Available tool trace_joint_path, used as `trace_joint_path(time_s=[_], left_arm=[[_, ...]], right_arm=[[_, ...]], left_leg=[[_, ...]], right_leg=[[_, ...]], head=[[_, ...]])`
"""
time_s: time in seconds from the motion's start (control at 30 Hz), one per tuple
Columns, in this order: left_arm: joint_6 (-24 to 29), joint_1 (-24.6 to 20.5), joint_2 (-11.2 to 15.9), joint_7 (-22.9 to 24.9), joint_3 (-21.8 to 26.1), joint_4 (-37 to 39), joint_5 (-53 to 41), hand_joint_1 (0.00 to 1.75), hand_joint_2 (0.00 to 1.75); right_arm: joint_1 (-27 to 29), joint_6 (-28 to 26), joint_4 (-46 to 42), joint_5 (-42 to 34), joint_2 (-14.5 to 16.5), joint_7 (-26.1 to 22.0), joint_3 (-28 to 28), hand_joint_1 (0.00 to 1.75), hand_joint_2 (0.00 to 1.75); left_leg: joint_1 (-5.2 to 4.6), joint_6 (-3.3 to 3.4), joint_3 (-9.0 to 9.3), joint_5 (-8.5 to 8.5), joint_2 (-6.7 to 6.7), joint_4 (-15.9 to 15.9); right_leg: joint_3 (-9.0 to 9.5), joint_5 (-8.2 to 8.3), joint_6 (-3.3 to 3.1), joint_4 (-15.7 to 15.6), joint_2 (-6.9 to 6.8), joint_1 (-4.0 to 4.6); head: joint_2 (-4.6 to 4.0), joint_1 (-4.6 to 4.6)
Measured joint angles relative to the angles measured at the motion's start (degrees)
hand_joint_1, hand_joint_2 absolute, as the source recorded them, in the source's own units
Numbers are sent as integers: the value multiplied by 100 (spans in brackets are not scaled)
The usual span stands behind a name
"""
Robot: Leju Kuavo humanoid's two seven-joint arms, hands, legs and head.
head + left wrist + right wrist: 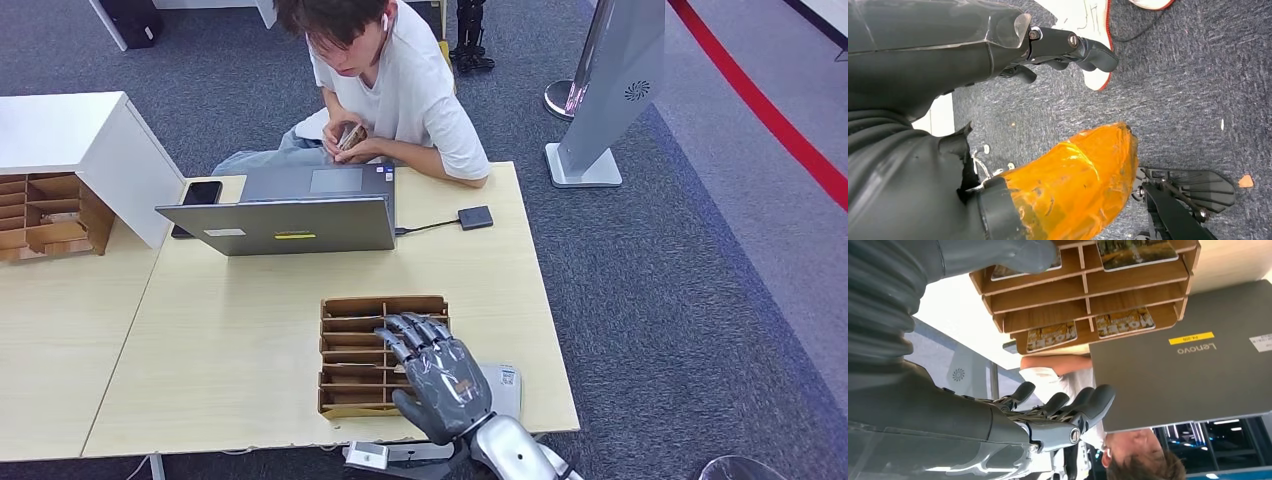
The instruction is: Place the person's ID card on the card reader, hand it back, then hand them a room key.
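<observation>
- right hand (440, 380) hovers over the wooden card tray (350, 330) near the counter (230, 340) edge, fingers spread, nothing in it
- room key cards (1123, 322) lie in the tray's slots
- the person (400, 80) behind the laptop (290, 225), beyond the tray, holds a card-like thing (350, 137)
- left hand (1068, 47) hangs over carpet, fingers loose, holding nothing
</observation>
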Motion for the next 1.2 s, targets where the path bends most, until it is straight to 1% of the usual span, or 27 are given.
trace_joint_path(time_s=[0.2,0.57,1.07,1.2], left_arm=[[1,-2,0,0,2,0,-25,0,0],[2,-22,2,7,46,30,-55,0,0],[2,-36,3,17,48,46,-115,0,0],[2,-37,4,17,48,48,-127,0,0]], right_arm=[[-5,8,135,-31,29,0,32,47,175],[-18,10,453,-66,92,19,33,58,175],[-23,5,676,-70,181,132,-4,59,175],[-29,5,710,-68,191,157,-31,63,175]], left_leg=[[0,0,0,0,0,0],[0,0,0,0,0,0],[0,0,0,0,0,0],[0,0,0,0,0,0]], right_leg=[[0,0,0,0,0,0],[0,0,0,0,0,0],[0,0,0,0,0,0],[0,0,0,0,0,0]], head=[[0,0],[0,1],[0,0],[0,1]])
